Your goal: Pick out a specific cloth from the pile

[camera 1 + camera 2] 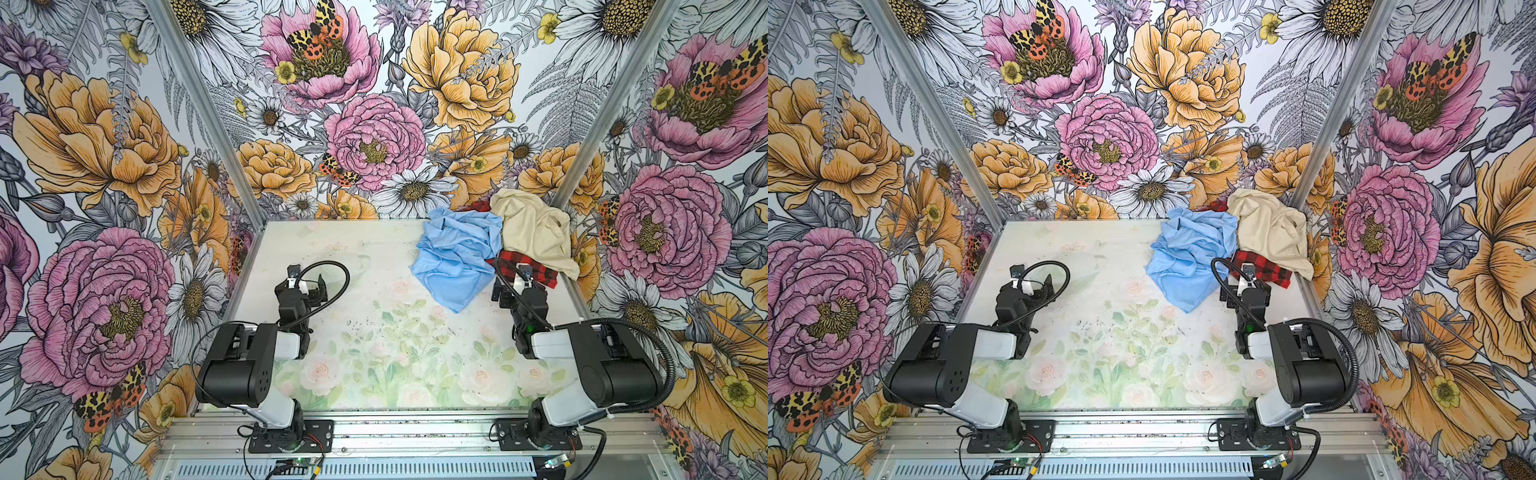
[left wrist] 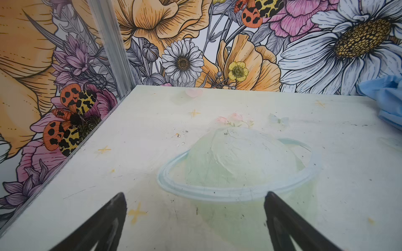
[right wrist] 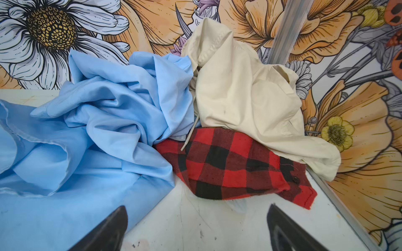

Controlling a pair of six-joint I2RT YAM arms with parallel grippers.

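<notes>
Right gripper (image 3: 196, 208) jaws spread wide and empty, bare table (image 3: 217, 230) between them. Just ahead lies the cloth (image 3: 228, 165), near edge free, side rail (image 3: 339, 195) close. Its far part is buried under light blue cloth (image 3: 97, 121) and cream cloth (image 3: 250, 95) in the pile (image 1: 494, 241). Left gripper (image 2: 194, 193) wide, empty, well apart.
</notes>
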